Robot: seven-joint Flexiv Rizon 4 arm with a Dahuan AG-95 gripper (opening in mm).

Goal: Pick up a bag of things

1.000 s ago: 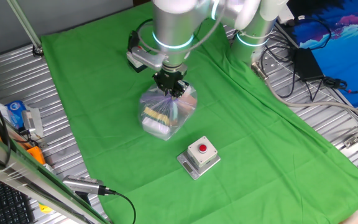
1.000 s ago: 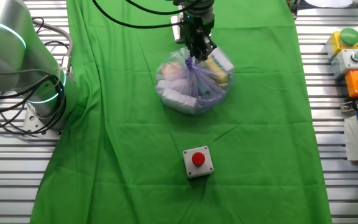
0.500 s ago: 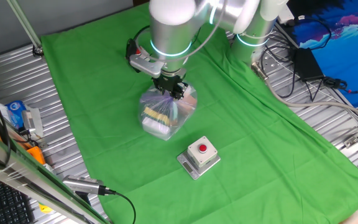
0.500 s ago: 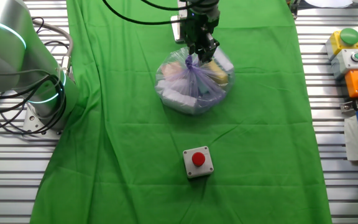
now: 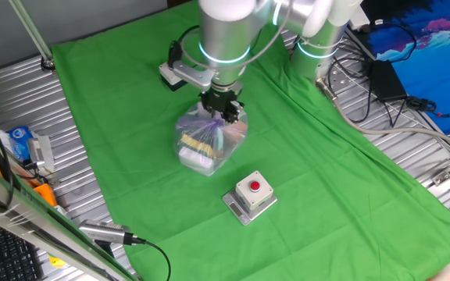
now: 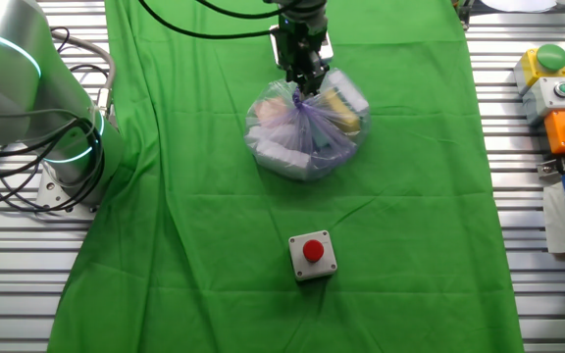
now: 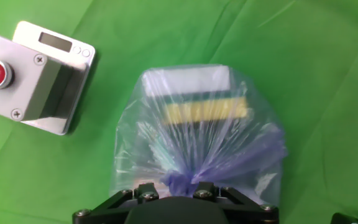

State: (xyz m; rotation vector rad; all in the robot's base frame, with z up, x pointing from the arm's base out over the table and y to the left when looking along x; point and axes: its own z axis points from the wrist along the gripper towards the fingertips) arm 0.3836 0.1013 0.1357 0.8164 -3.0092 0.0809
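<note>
The bag of things (image 5: 208,139) is a clear crinkly plastic bag resting on the green cloth (image 5: 131,101). It shows white, yellow and purple items, and its purple neck is gathered at the top. My gripper (image 5: 226,115) stands straight over it with the fingertips at the gathered neck. In the other fixed view the gripper (image 6: 307,88) is open just over the knot at the top of the bag (image 6: 307,132). In the hand view the purple knot sits between the fingers at my gripper (image 7: 178,185), and the bag (image 7: 197,124) spreads out below.
A grey box with a red button (image 5: 250,195) sits on the cloth near the bag and shows in the hand view (image 7: 33,74). A second arm's base (image 6: 27,88) stands at the cloth's edge. Control boxes (image 6: 557,88) and cables lie on the metal table beyond.
The hand has turned and shifted slightly over the bag's neck. The bag stays in the same place on the cloth.
</note>
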